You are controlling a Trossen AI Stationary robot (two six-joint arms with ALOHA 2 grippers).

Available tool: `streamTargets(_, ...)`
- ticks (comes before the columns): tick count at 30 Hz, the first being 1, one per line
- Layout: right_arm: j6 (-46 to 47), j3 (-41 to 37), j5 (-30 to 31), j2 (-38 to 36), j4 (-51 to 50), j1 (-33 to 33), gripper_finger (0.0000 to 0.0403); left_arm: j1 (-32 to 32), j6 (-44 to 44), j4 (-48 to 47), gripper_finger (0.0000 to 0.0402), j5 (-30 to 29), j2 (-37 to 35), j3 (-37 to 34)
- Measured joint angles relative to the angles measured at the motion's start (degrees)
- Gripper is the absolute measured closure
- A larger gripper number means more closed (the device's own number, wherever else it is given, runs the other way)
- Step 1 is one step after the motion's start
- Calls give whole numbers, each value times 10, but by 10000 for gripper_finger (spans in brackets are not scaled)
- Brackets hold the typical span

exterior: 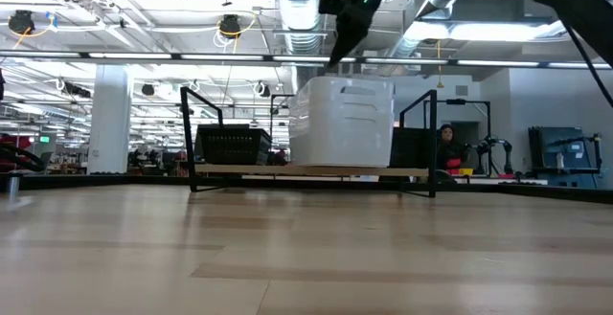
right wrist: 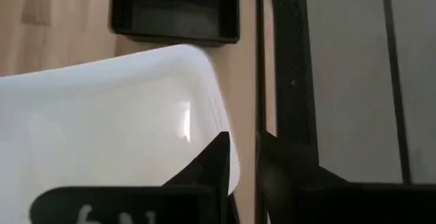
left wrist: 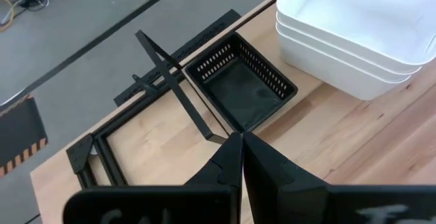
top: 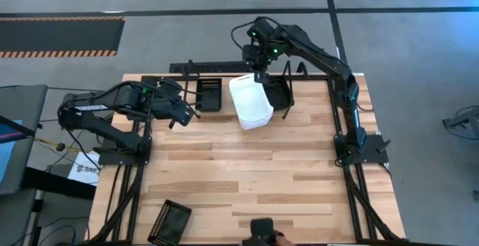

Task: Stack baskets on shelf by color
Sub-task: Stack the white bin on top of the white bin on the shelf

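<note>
A stack of white baskets [top: 251,101] stands in the middle of the black wire shelf [top: 187,68] at the table's far edge; it also shows in the low view [exterior: 342,122] and the left wrist view [left wrist: 351,30]. A black mesh basket [top: 208,94] sits in the shelf to its left, another [top: 278,93] to its right. My right gripper [top: 260,74] hangs above the stack's far rim [right wrist: 204,81], fingers pointing down and a narrow gap apart, clear of it in the low view [exterior: 337,58]. My left gripper [top: 182,114] is shut and empty, left of the shelf's black basket [left wrist: 240,81].
A further black mesh basket [top: 168,220] lies at the table's near left edge. A small dark device [top: 262,229] sits at the near edge. The shelf's upright loops [exterior: 206,128] stand at its two ends. Bare wood [top: 247,171] fills the table's middle.
</note>
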Motion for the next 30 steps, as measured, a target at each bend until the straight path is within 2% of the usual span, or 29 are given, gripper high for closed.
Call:
streamTargets(3,31,-1,1,-24,-61,15,314,0,0,0,401,-1,0,0)
streamTargets(8,146,-2,-1,-56,-189,50,340,0,6,0,402,-1,0,0)
streamTargets(12,159,-28,-6,-80,-186,83,391,0,19,0,401,-1,0,0)
streamTargets(14,175,-49,-7,-88,-184,101,394,0,28,0,402,-1,0,0)
streamTargets(19,248,-135,-6,-90,-184,131,399,0,40,-15,401,7,0,-1)
streamTargets(26,344,-300,-4,-92,-184,173,401,0,70,-33,401,19,-10,-1)
streamTargets(30,407,-377,-4,-116,-122,197,401,0,85,-33,402,21,-21,0)
